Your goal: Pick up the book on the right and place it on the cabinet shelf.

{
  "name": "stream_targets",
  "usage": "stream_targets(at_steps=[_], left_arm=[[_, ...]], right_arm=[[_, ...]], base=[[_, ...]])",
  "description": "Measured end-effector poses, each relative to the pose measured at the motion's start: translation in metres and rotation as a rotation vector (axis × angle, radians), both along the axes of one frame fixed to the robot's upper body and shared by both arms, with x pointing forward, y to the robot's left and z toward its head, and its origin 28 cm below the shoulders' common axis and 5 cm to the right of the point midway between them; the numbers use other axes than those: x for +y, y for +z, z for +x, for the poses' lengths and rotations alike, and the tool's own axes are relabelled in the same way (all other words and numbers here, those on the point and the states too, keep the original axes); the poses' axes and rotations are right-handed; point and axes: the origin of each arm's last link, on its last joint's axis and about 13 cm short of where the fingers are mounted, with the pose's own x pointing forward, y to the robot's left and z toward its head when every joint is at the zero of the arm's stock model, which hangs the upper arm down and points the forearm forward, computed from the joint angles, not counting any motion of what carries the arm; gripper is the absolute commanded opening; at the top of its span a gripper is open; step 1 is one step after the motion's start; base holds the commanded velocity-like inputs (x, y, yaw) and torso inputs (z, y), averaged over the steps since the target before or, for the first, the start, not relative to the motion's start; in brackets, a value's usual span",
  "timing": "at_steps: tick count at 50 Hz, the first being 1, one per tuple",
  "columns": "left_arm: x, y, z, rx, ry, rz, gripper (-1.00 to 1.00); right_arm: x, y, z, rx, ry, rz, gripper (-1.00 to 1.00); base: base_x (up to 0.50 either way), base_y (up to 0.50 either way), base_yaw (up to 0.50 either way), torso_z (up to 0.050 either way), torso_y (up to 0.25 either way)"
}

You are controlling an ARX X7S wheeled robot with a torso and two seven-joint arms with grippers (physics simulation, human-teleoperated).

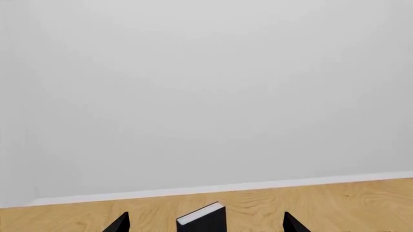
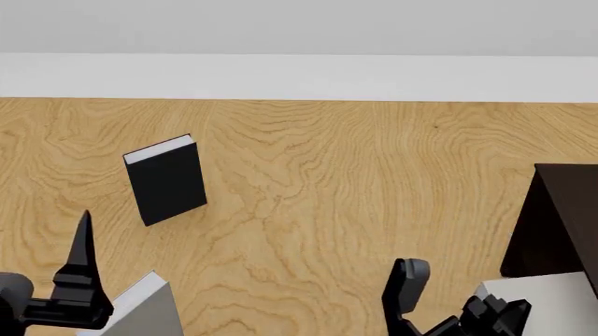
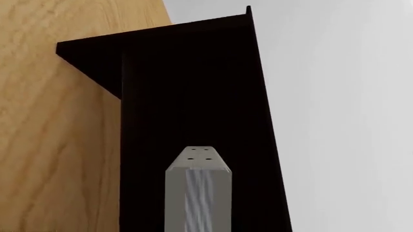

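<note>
My right gripper (image 2: 467,311) is at the lower right of the head view, beside the dark brown cabinet (image 2: 561,224). It holds the light-grey book (image 2: 551,301). In the right wrist view the book (image 3: 197,193) juts out edge-on, with a whitish streaked edge and small dark dots at its far end, in front of the cabinet's dark opening (image 3: 193,87). The fingers are lost against the dark wood. My left gripper (image 1: 205,228) is open and empty; it also shows in the head view (image 2: 80,280).
A black book (image 2: 167,178) stands upright on the wood-grain floor (image 2: 327,182), and shows between my left fingertips further off (image 1: 203,217). A grey book (image 2: 145,311) stands by my left gripper. A white baseboard (image 2: 299,77) and wall run along the back.
</note>
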Motion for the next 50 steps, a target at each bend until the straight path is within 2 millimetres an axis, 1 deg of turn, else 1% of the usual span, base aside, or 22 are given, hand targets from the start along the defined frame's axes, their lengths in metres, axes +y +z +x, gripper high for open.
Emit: stream_targets(at_steps=[32, 50], left_arm=[[-0.007, -0.009, 0.010, 0.022, 0.019, 0.063, 1.00], [-0.009, -0.020, 0.027, 0.059, 0.024, 0.083, 1.00]], right_arm=[[-0.031, -0.002, 0.000, 0.019, 0.011, -0.042, -1.00], [-0.049, -0.002, -0.002, 0.043, -0.022, -0.023, -1.00]], base=[[0.00, 0.00, 0.00, 0.000, 0.001], [0.00, 0.00, 0.00, 0.001, 0.001]])
